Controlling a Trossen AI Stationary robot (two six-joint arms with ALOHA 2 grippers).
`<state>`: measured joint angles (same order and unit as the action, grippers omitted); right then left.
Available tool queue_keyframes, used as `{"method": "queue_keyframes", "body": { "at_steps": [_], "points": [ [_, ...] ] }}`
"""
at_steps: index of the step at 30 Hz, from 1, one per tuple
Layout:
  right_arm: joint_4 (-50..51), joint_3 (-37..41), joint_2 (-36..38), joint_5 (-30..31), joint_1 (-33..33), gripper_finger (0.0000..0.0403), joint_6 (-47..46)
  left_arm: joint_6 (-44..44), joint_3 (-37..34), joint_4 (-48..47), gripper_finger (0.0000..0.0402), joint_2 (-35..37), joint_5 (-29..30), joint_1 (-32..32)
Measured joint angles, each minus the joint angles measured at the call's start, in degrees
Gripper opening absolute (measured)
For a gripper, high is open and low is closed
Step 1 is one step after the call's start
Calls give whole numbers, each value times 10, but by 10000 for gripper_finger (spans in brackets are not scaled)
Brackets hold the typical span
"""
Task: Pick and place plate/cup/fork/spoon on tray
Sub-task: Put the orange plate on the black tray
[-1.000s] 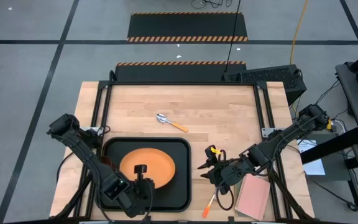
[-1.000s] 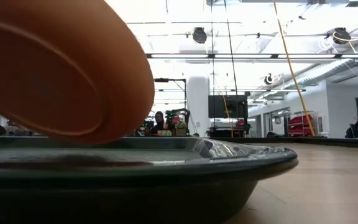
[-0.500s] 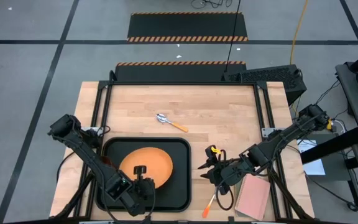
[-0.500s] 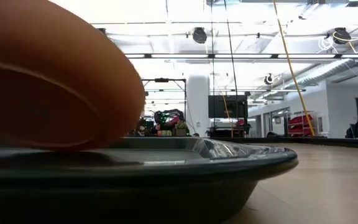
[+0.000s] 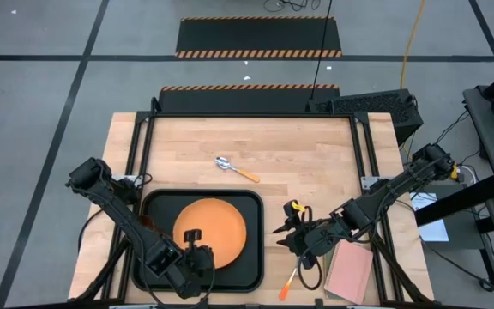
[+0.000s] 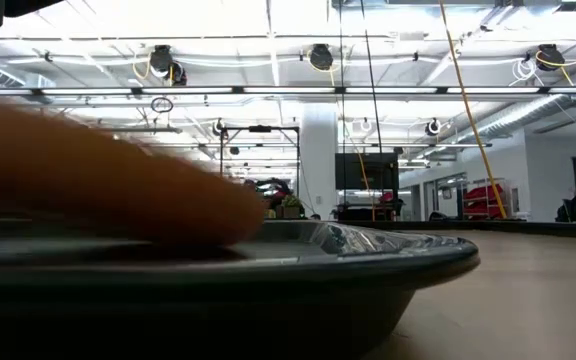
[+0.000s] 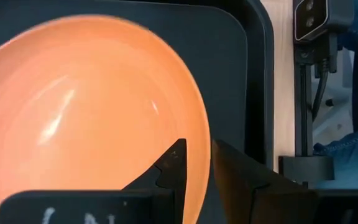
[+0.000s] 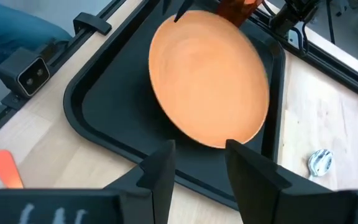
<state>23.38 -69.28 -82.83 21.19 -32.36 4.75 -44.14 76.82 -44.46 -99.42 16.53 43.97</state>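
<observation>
Settling flat now: the plate [image 5: 210, 233] lay tilted against the tray [image 5: 251, 249] floor a second ago, near edge lifted; now it's down, centred in the tray, and in the low view it reads as a low orange band [image 6: 108, 195] just above the rim [image 6: 368, 260].

Left end effector [image 5: 194, 254] sits at the plate's near edge, over the tray's near side. Wrist view shows its fingers [image 7: 174, 163] slightly spread, with the plate's rim running past the gap and nothing visibly pinched; the jaws have parted over the last second. I'd call that a release, plate placed.

Right end effector [image 5: 292, 230] is parked just beside the tray's right rim. Its fingers [image 8: 160, 163] stand apart with nothing between them. The yellow thing at its tip in the high view is a tag; the amber cup is by the left arm.

Remaining, as I read it:
- fork [image 5: 288, 283] on the desk [image 5: 316, 163] near the front edge, beside the pink notebook [image 5: 348, 271]
- spoon [image 5: 234, 168] mid-desk, well apart from the tray
- cup, at the tray's left side

Risk: left end effector backing out could nudge the plate.
</observation>
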Motion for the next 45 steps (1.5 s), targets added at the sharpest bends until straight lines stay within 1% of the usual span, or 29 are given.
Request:
{"method": "queue_keyframes", "body": {
  "at_steps": [2, 5, 7, 14, 16, 18, 22, 28, 30, 35, 38, 45],
  "points": [
    [0, 0, 0, 1, 1, 132, -15, 2, 0, 7, 81, 0, 0, 0],
    [-4, 0, -7, 25, 5, 132, -29, 10, 0, 17, 81, 0, 0, -1],
    [-11, 6, -9, 30, 6, 132, -30, 14, 0, 17, 81, 0, 0, -4],
    [-113, 58, -9, 22, 33, 132, -27, 19, 2, 13, 81, 0, -3, -22],
    [-141, 67, -17, -4, 47, 131, -28, 28, 12, 12, 81, 2, -27, -26],
    [-162, 68, -36, -32, 60, 125, -33, 47, 26, 13, 81, 7, -34, -28],
    [-213, 68, -84, -91, 82, 101, -29, 100, 44, 10, 81, 17, 2, -22],
    [-264, 69, -155, -155, 106, 61, -10, 154, 51, 4, 81, 38, 50, -29],
    [-284, 69, -177, -159, 114, 49, -8, 173, 51, 5, 81, 46, 70, -34],
    [-338, 68, -229, -200, 134, 25, -8, 226, 50, 14, 81, 68, 118, -46],
    [-353, 68, -251, -213, 141, 14, -5, 245, 50, 14, 81, 77, 121, -62],
    [-317, 68, -266, -213, 159, 1, 7, 263, 50, 15, 81, 85, 122, -91]
  ]
}}
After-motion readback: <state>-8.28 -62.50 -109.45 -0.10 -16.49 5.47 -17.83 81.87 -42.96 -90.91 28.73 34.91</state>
